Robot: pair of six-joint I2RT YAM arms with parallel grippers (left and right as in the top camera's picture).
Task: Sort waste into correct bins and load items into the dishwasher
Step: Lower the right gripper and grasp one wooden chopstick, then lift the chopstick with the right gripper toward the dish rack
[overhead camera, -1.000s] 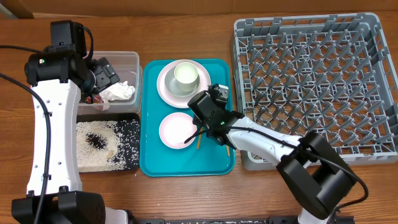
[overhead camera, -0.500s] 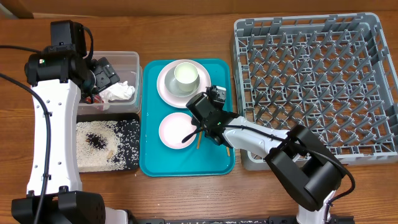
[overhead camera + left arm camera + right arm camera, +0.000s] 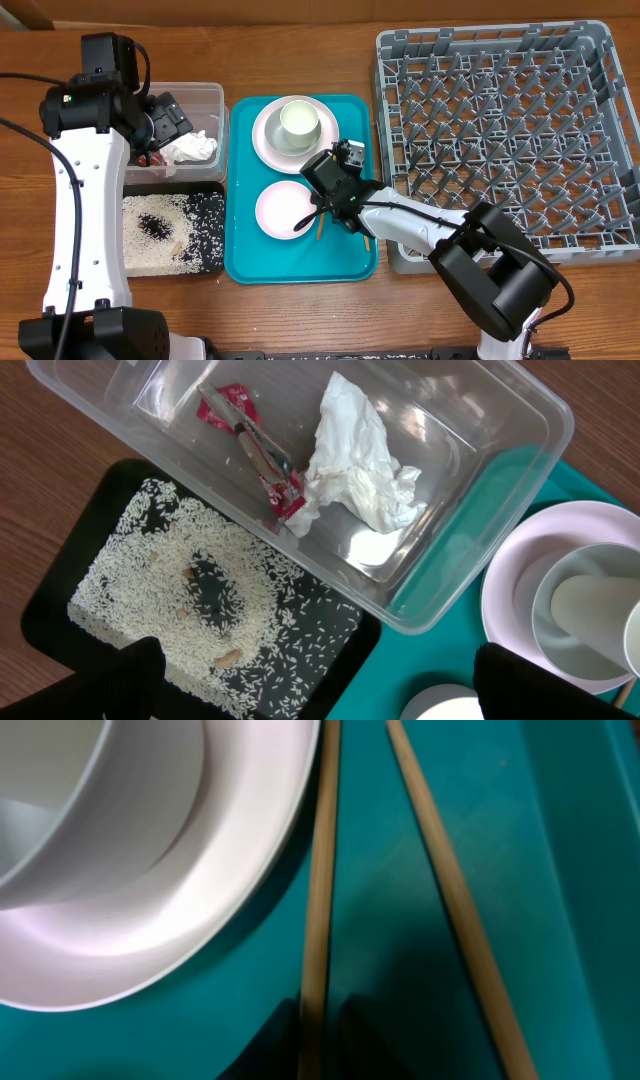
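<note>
The left gripper (image 3: 172, 118) hung over the clear rectangular plastic tub (image 3: 208, 96), fingers spread wide apart and empty. In the tub lay the crumpled white paper napkin (image 3: 360, 470) and the red printed snack wrapper (image 3: 255, 450). White rice-like grains (image 3: 170, 590) covered the shallow black rectangular tray (image 3: 216, 204) just beside it. On the teal serving tray (image 3: 245, 262) sat the small white bowl (image 3: 285, 210). The right gripper (image 3: 328, 203) flanked one of the thin wooden chopsticks (image 3: 320, 870) beside that bowl (whether it pinched it, I could not tell). The large grey plastic dish rack (image 3: 500, 130) stood rightmost.

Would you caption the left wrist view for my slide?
Napkin and red wrapper in clear tub; rice on black tray.
</note>
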